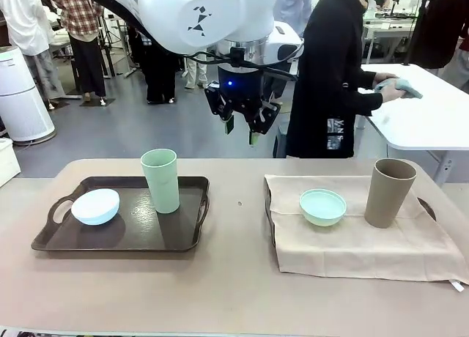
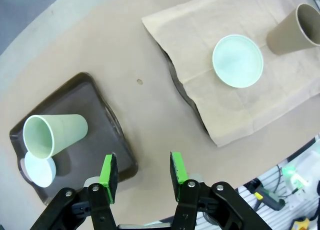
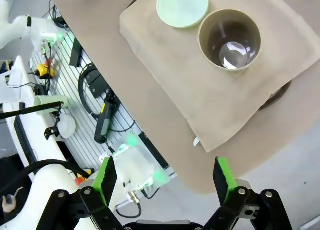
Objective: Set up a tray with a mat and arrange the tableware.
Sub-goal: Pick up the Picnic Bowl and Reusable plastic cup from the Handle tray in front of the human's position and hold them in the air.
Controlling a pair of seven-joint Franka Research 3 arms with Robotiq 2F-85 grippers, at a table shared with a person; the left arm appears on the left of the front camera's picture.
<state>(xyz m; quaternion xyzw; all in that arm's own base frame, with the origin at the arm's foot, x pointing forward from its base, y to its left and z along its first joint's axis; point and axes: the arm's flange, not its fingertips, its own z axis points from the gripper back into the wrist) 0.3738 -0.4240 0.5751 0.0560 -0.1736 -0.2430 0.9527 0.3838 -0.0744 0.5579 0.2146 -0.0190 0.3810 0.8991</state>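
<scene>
Overhead, left gripper [image 1: 241, 132] hung high above the table's [image 1: 234, 293] middle, well clear of everything; in its wrist view [image 2: 142, 160] the green pads [image 2: 108, 171] stood apart with nothing between them. Right gripper [image 3: 164, 165] was spread wide too, empty, looking down past the table's edge near the mat's corner.

Dark brown tray [image 1: 183, 238] [image 2: 100, 105] sat on the robot's left side of the table. On it, the light green cup [image 1: 160, 179] [image 2: 55, 134] stood upright toward the back, with the pale blue bowl [image 1: 95, 206] [image 2: 40, 171] just beside it near the left handle, the two not touching in the front view.

On the robot's right side, the beige mat [image 1: 366, 249] [image 2: 200, 30] [image 3: 210, 105] was draped over a second tray [image 1: 429, 207] [image 2: 185, 95] [image 3: 274, 97], whose dark rim and handle poked out at the edges. The mint green bowl [image 1: 322, 206] [image 2: 237, 60] [image 3: 182, 6] sat on the mat right side up, and the brown-tan cup [image 1: 389, 193] [image 2: 292, 30] [image 3: 229, 38] stood upright just to its right, close but apart, mouth up and empty in the right wrist view.

Person in black [image 1: 326, 73] stood beyond the far edge, turned toward a white side table [image 1: 432, 117], both hands [image 1: 388, 88] on a blue cloth there.
</scene>
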